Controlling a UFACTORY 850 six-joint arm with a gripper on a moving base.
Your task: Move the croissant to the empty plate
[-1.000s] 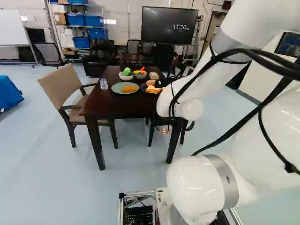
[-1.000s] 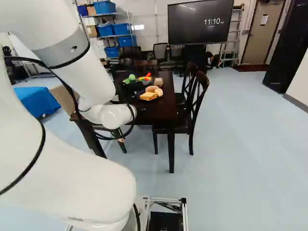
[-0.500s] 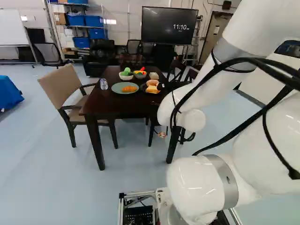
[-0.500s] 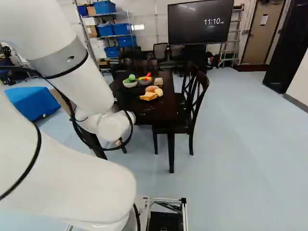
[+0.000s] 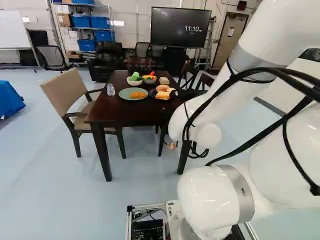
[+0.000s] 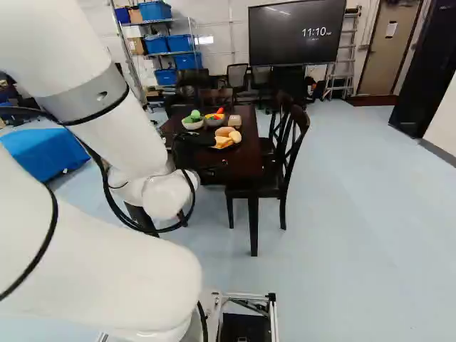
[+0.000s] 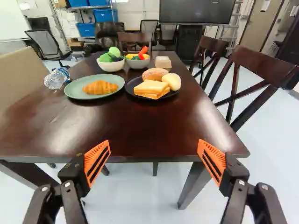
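- Dark table [image 7: 140,130] ahead; your gripper [image 7: 154,144] is spread wide, holding nothing. Advance low, you could clip the edge.
- Croissant [image 7: 100,87] on green plate [image 7: 74,89]; wide approach could knock bottle [image 7: 56,78].
- No empty plate visible: wrong-target risk.

Large dark screen [image 6: 293,46]: "11:10" in white digits. Paper sheet [image 6: 391,29] on door [image 6: 385,68]: print unreadable.
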